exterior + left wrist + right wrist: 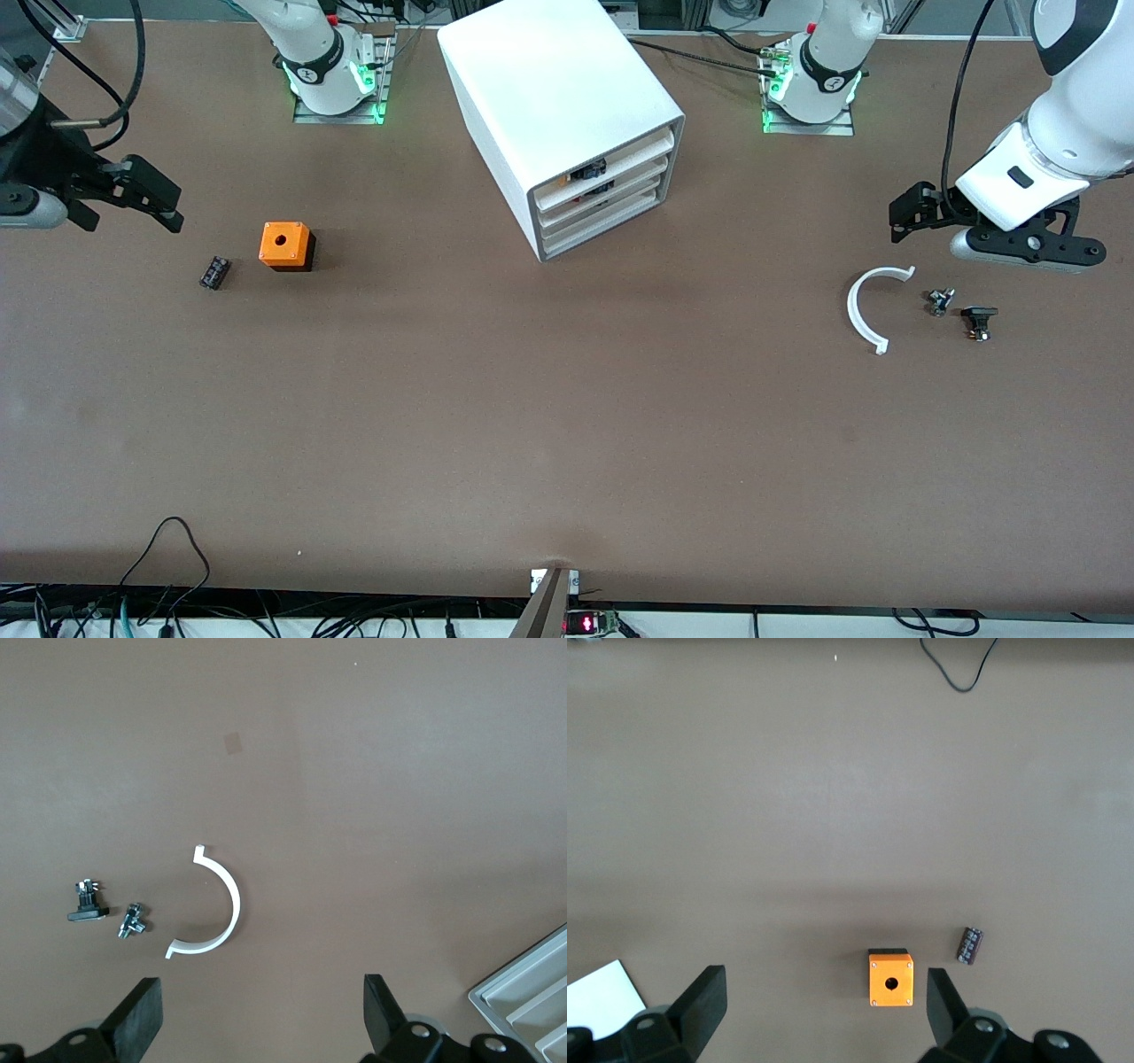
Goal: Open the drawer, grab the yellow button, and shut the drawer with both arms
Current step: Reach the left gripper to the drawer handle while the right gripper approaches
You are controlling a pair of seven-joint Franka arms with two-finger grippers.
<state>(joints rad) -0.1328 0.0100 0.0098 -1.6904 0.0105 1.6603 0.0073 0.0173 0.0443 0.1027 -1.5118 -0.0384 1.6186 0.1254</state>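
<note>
The white cabinet (558,115) stands mid-table near the arms' bases. Its three tray drawers are pushed in, and the uppermost drawer (625,159) shows only its front edge. The button shows in the front and right wrist views. My left gripper (908,217) hangs open and empty over the left arm's end of the table, and its wrist view shows the gripper (263,1014) over bare table beside a white half ring (221,904). My right gripper (155,199) hangs open and empty over the right arm's end, the gripper (824,1010) standing beside the button.
The yellow button (285,245) with a hole and a small black component (213,271) lie toward the right arm's end. The white half ring (864,310) and two small metal parts (940,301) (979,321) lie toward the left arm's end. Cables run along the table's front edge.
</note>
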